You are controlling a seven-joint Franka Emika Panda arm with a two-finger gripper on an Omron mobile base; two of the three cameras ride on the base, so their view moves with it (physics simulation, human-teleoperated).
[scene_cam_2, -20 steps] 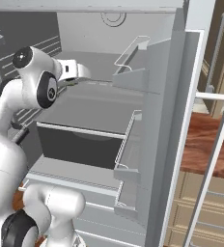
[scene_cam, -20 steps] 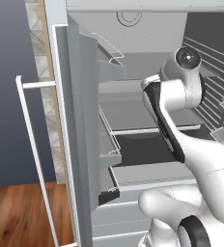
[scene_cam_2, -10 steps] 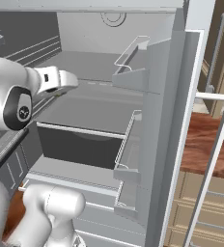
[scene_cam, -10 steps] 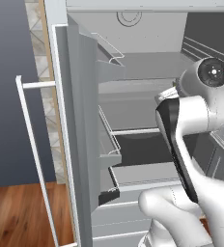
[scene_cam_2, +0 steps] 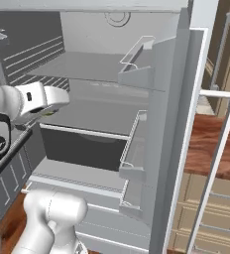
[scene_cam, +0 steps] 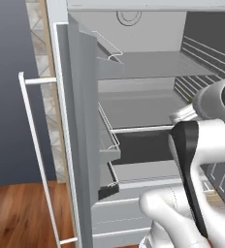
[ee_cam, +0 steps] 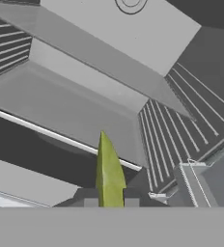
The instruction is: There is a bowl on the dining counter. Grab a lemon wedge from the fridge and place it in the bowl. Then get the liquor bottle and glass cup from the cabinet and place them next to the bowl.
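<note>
1. Fridge (scene_cam: 134, 87) stands open ahead; both doors swung out to left and right.
2. Left door (scene_cam: 80, 145) carries bins on its inner face; right door (scene_cam_2: 159, 139) likewise.
3. Shelves inside, one above another; drawer below them.
4. Hand (ee_cam: 109, 202) in front of the shelves, lemon wedge (ee_cam: 108, 173) between its fingers.
5. Counter (scene_cam_2: 213, 149) right of the right door.
</note>
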